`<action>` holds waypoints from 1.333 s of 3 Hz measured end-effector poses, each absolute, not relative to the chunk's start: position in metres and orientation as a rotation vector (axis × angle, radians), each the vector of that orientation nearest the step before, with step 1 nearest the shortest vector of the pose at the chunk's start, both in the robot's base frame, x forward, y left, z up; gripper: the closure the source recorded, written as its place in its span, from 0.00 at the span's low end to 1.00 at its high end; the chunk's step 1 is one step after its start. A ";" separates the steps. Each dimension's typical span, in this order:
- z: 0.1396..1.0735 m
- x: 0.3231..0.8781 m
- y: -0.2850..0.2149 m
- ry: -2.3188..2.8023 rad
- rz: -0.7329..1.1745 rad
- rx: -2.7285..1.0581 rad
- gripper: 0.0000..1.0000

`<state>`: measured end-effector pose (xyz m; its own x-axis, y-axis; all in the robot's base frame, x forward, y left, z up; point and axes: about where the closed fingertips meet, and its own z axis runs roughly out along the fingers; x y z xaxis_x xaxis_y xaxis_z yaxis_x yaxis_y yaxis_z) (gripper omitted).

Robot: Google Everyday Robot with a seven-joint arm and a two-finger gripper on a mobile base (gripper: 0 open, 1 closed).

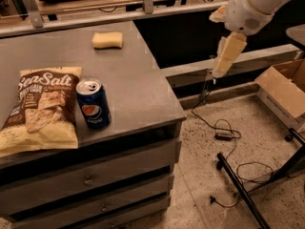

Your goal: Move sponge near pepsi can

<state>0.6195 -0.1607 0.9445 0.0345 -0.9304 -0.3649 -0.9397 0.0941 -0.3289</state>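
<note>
The pale-yellow sponge (pixel 107 40) lies flat at the back of the grey cabinet top (pixel 138 85). The dark blue pepsi can (pixel 94 104) stands upright near the front edge, well apart from the sponge. My gripper (pixel 224 56) hangs in the air at the upper right, beyond the cabinet's right edge and over the floor. It is to the right of the sponge, touches nothing, and holds nothing that I can see.
A large Sea Salt chip bag (pixel 43 111) lies just left of the can. Drawers (pixel 95 175) sit below the top. On the floor at the right are cables (pixel 224 132), a black stand leg (pixel 238 185) and a cardboard box (pixel 283 87).
</note>
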 end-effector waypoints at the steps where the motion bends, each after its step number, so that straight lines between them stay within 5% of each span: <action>1: 0.891 0.712 -0.057 1.788 0.208 -1.909 0.00; 4: 0.883 0.773 -0.010 1.769 0.276 -1.803 0.00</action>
<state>0.7728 -0.0096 0.8834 0.0941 -0.8402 -0.5341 -0.9629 0.0595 -0.2632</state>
